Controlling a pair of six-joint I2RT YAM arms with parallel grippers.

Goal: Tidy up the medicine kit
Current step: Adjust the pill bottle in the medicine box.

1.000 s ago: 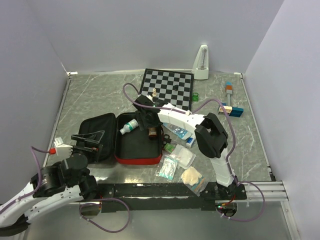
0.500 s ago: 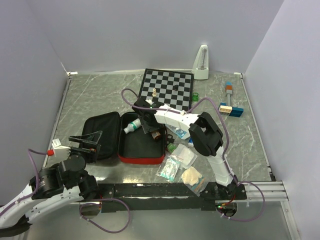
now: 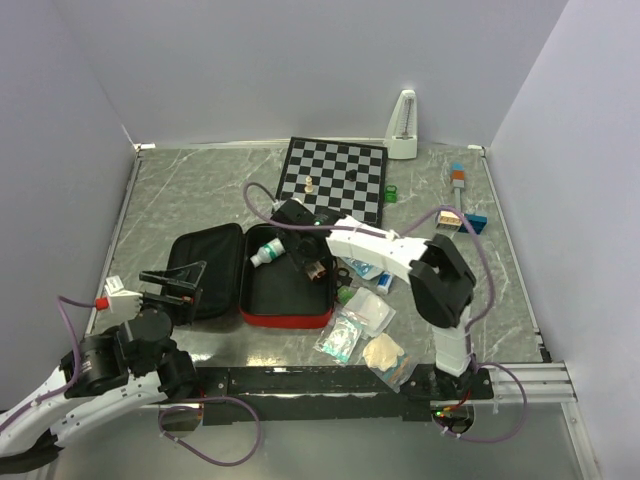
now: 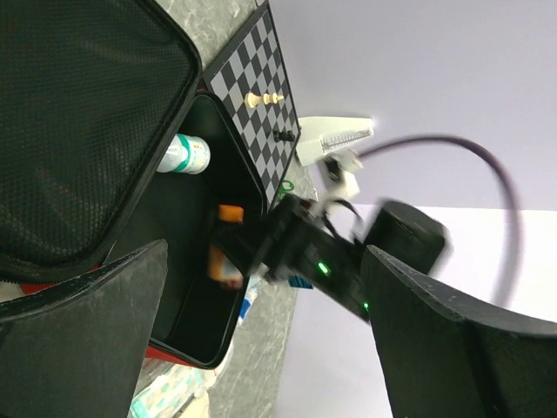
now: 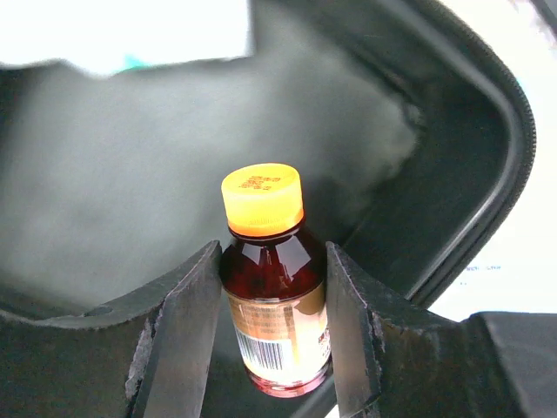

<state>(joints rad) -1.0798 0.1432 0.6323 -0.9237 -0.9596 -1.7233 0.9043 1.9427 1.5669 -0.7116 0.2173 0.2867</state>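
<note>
The right wrist view confirms that the right gripper (image 5: 272,254) pinches an amber bottle (image 5: 271,305) over the medicine kit (image 3: 283,321). The left gripper (image 4: 265,252) stands spread near the kit.

Right arm (image 4: 405,231) blurred in left wrist view; amber bottle (image 5: 274,305) label unreadable; left arm (image 3: 120,365) cropped at corner.

light: bright, even | shadows: soft | left wrist: motion blur | right wrist: background defocused, corners overexposed
</note>
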